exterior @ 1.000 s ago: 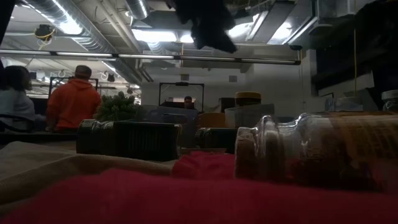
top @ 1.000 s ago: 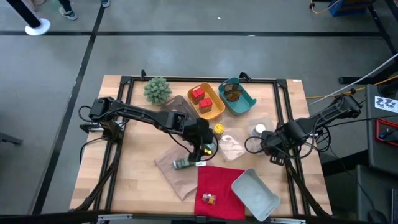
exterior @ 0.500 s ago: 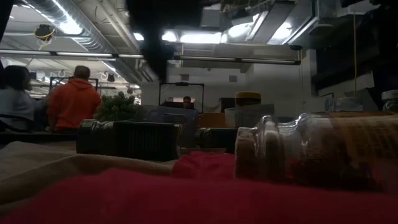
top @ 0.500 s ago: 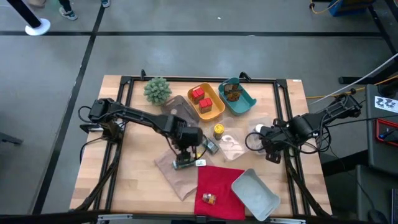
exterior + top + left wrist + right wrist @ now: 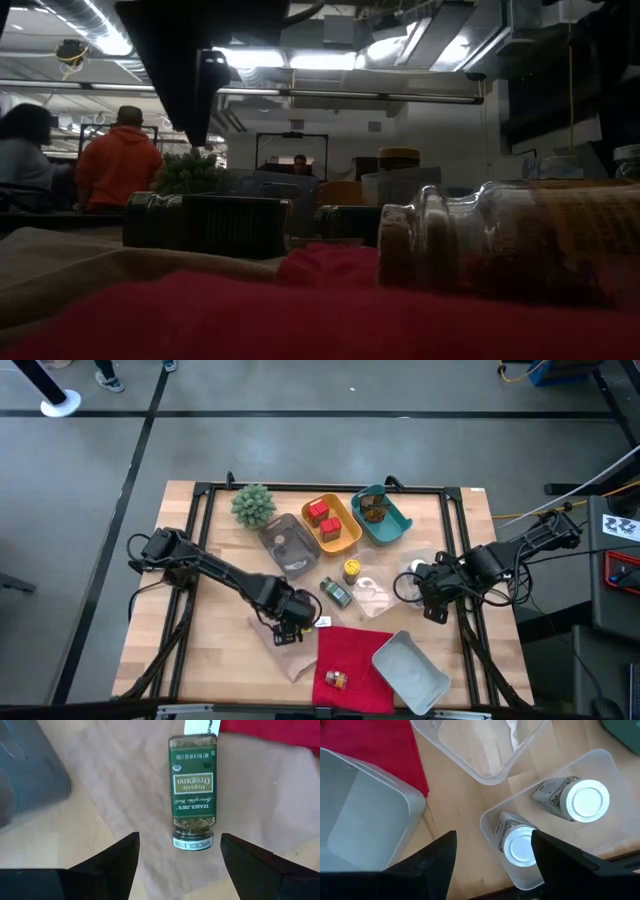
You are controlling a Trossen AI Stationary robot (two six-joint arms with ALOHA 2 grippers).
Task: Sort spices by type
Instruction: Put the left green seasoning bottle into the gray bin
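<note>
Left wrist view: oregano jar [image 5: 193, 790], green label, lying on its side on a tan cloth [image 5: 125, 795], near a red cloth [image 5: 270, 732]. Left pincer [image 5: 180, 865] directly above it, fingers spread wide, holding nothing. High view: left pincer [image 5: 290, 628] at the counter's [image 5: 215, 650] front centre. Right pincer [image 5: 492, 855] likewise open and empty, over two white-capped jars [image 5: 520, 845] standing upright in a clear tray [image 5: 605, 762].

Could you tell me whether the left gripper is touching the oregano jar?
Apart: in the left wrist view the open left gripper hangs above the lying oregano jar.
</note>
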